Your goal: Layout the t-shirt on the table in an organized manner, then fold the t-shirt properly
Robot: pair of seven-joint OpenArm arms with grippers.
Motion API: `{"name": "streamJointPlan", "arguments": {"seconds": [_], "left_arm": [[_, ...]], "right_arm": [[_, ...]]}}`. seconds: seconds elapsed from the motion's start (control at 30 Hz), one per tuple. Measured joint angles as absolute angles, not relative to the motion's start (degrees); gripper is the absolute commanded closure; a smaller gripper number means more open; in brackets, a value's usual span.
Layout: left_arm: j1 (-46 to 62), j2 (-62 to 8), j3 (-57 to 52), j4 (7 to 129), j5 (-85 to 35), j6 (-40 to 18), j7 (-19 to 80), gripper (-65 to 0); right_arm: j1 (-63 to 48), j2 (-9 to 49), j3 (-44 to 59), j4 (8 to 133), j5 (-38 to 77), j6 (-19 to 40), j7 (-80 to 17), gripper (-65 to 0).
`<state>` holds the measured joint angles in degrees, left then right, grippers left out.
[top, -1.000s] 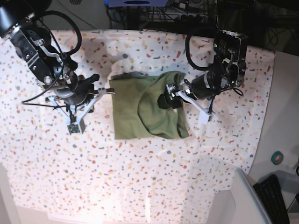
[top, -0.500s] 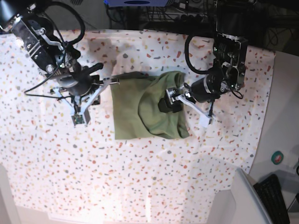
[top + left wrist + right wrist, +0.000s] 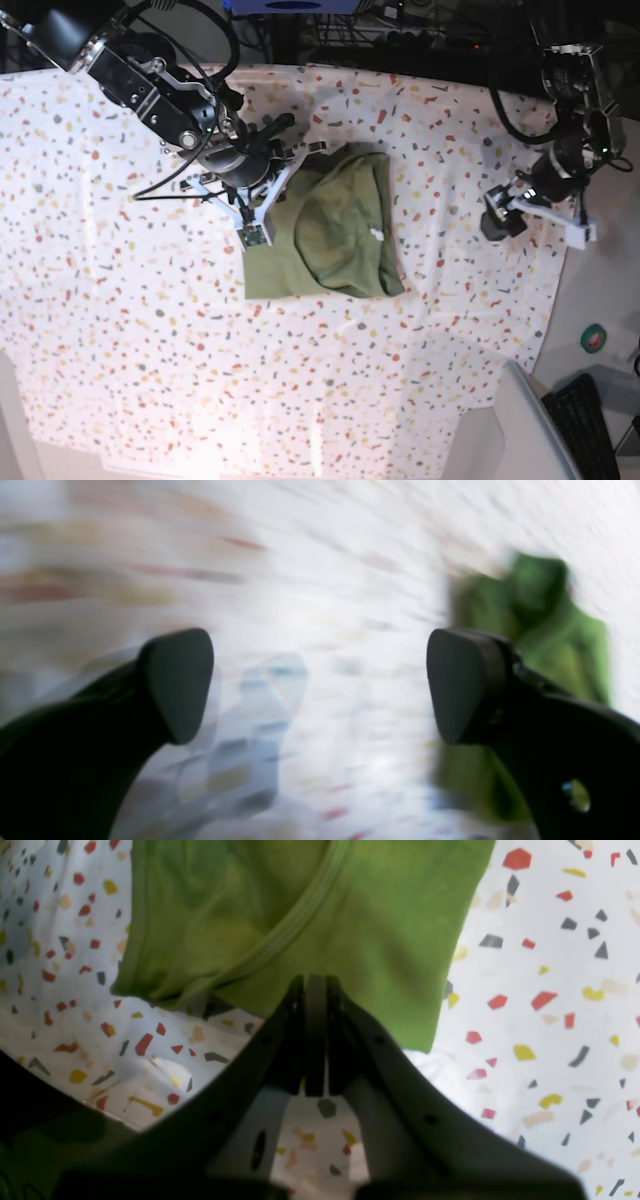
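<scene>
The olive-green t-shirt (image 3: 340,230) lies bunched and partly folded on the speckled table (image 3: 150,330), its small white tag (image 3: 378,235) facing up. My right gripper (image 3: 305,152) is at the shirt's upper left corner. In the right wrist view the gripper (image 3: 315,985) has its jaws pressed together above the t-shirt (image 3: 350,915), which lies on the table (image 3: 550,990). My left gripper (image 3: 492,222) is open and empty, well to the right of the shirt. In the blurred left wrist view the gripper (image 3: 320,685) shows the shirt (image 3: 550,630) far off.
A grey bin (image 3: 520,430) and a black keyboard (image 3: 590,420) sit at the bottom right, off the table. A small round teal object (image 3: 594,338) lies past the table's right edge. Cables and equipment line the far edge.
My left gripper has pulled away to the right. My right gripper has moved right over the shirt's upper left corner, still shut.
</scene>
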<state>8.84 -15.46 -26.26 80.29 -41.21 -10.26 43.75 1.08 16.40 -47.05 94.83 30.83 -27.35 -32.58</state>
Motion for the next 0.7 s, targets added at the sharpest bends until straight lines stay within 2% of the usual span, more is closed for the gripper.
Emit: {"name": "streamJointPlan", "arguments": {"seconds": [0.07, 0.2, 0.3, 0.4, 0.47, 0.57, 0.7], "left_arm": [[10.98, -16.45, -29.54, 80.23, -40.82, -10.17, 44.05, -64.0], [14.15, -16.51, -34.83, 80.14, -41.34, -14.83, 44.51, -38.7], [15.16, -16.67, -37.47, 80.07, -40.97, -15.2, 44.4, -21.7], [15.16, -16.34, -37.39, 80.07, -41.04, -15.29, 44.45, -11.0], [15.07, -16.14, -37.28, 80.07, -41.25, -15.31, 44.45, -7.6], [15.2, -16.29, -36.84, 80.34, -41.17, -15.2, 44.69, -6.4], [15.2, -16.14, -29.47, 83.74, -40.71, -15.05, 49.19, -6.1]], "right_arm": [[1.06, 15.81, -47.05, 94.17, 30.83, -27.35, -32.58, 0.0], [2.15, 13.72, -47.83, 90.52, 30.65, -27.35, -32.6, 0.0], [4.32, 12.51, -50.48, 87.81, 30.61, -27.38, -32.56, 0.0], [6.02, 9.85, -51.7, 84.34, 30.72, -27.35, -32.58, 0.0], [7.11, 8.1, -51.75, 81.65, 30.94, -26.98, -32.49, 0.0], [8.64, 7.22, -51.77, 79.02, 30.85, -27.0, -32.56, 0.0], [9.28, 8.01, -51.48, 80.75, 30.79, -27.18, -33.06, 0.0]]}}
